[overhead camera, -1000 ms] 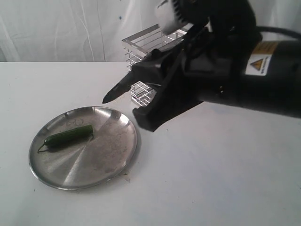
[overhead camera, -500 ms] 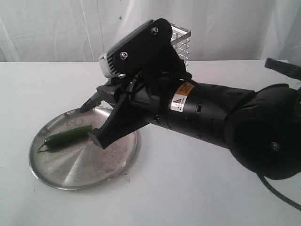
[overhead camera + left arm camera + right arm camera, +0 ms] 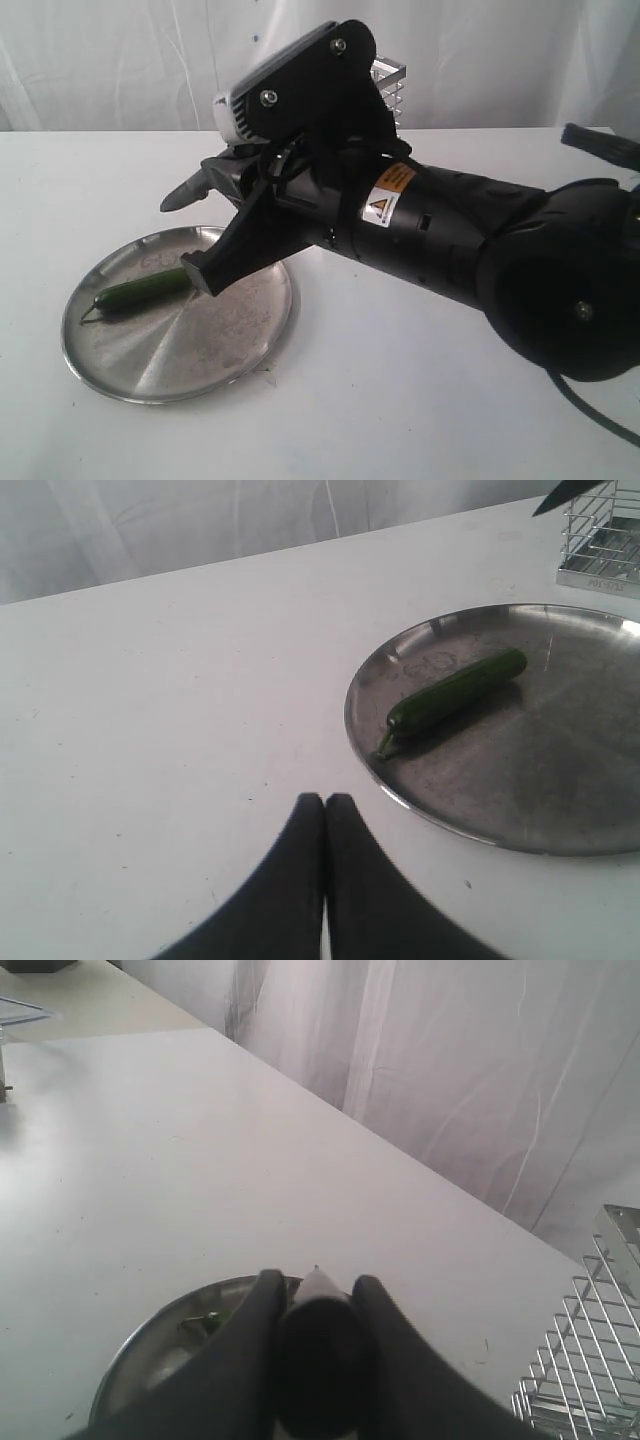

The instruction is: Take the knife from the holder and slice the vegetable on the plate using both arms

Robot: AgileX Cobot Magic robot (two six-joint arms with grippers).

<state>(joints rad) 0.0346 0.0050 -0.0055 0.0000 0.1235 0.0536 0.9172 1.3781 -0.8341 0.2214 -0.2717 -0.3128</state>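
My right gripper (image 3: pixel 205 225) is shut on the black knife (image 3: pixel 183 195), holding it by the handle. The pointed blade sticks out to the left, above the far rim of the steel plate (image 3: pixel 200 350). The dark-green vegetable (image 3: pixel 140 290) lies on the plate's left half, below and apart from the blade. In the right wrist view the knife (image 3: pixel 320 1345) fills the gap between the fingers (image 3: pixel 268 1290), over the plate (image 3: pixel 140 1355). The wire holder (image 3: pixel 390 85) peeks out behind the arm. My left gripper (image 3: pixel 325 802) is shut and empty, well above the table, short of the plate (image 3: pixel 560 770) and away from the vegetable (image 3: pixel 455 692).
The bulky right arm (image 3: pixel 480 250) stretches across the table from the right and hides most of the holder (image 3: pixel 600 540). A white curtain closes off the back. White tabletop surrounds the plate.
My right arm has swung the knife from in front of the holder leftward, out over the plate's far rim. Plate and vegetable have not moved.
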